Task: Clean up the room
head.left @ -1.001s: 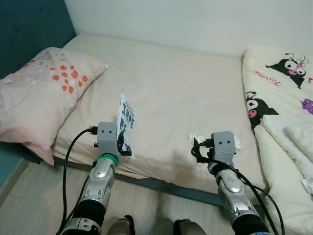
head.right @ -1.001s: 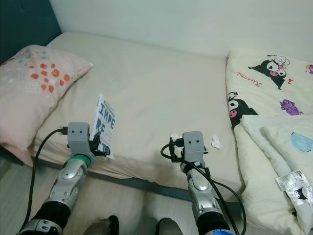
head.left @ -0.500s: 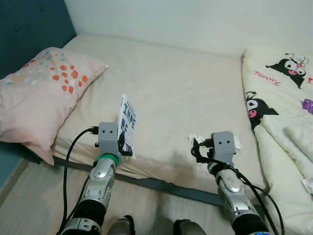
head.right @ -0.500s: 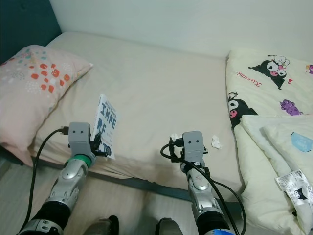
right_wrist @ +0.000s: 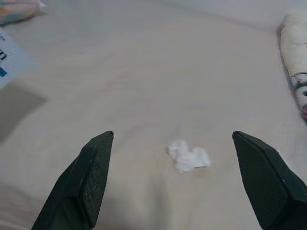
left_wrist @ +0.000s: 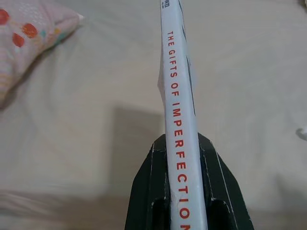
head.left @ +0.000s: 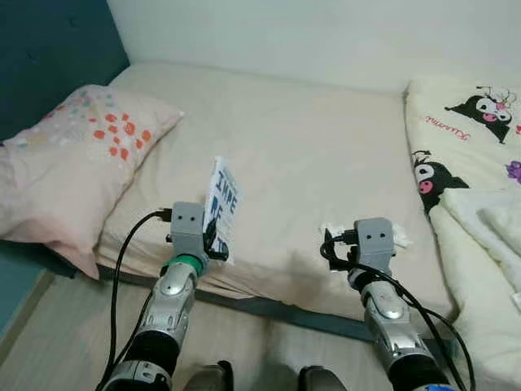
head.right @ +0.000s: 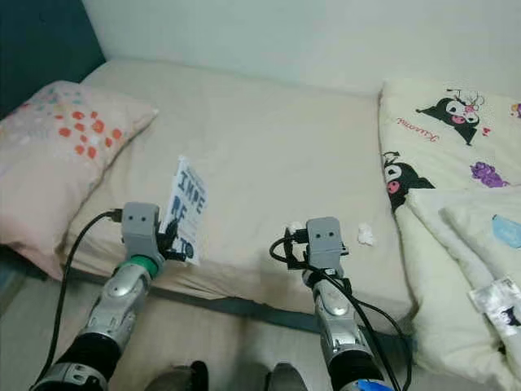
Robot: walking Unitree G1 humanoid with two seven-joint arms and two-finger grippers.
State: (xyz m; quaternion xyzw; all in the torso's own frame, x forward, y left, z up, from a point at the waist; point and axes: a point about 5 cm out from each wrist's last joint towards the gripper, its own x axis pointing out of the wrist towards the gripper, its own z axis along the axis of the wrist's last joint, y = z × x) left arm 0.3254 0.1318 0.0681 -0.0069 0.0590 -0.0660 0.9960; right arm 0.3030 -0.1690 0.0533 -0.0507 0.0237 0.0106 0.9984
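Standing: we are facing the long edge of a bed (head.left: pixel 309 155) covered with a cream sheet.
Left gripper: we are clamping our left gripper (left_wrist: pixel 181 165) on a white book (head.left: pixel 223 204), its two black fingers (left_wrist: pixel 148 191) pressing on either side of the spine.
Book: we are holding it upright over the near edge of the mattress, its cover with big dark letters turning toward the middle of the bed; the spine in the left wrist view is reading "THE GIFTS OF IMPERFECTION" in red.
Right gripper: we are keeping our right gripper (right_wrist: pixel 172 177) spread wide apart, gripping nothing, low over the sheet near the bed's front edge.
Tissue: a small crumpled white tissue (right_wrist: pixel 188 155) is lying on the sheet between and just ahead of the open fingers (right_wrist: pixel 93 167), not touching them; in the head views it is showing just beside the right wrist housing (head.right: pixel 365 235).
Pillow: a pink pillow (head.left: pixel 69 167) with red and orange spots is lying at the left end of the bed, against a dark teal headboard (head.left: pixel 49 57).
Blanket: a cream blanket (head.right: pixel 456 155) printed with black cartoon characters is lying bunched at the right end of the bed, well apart from the book.
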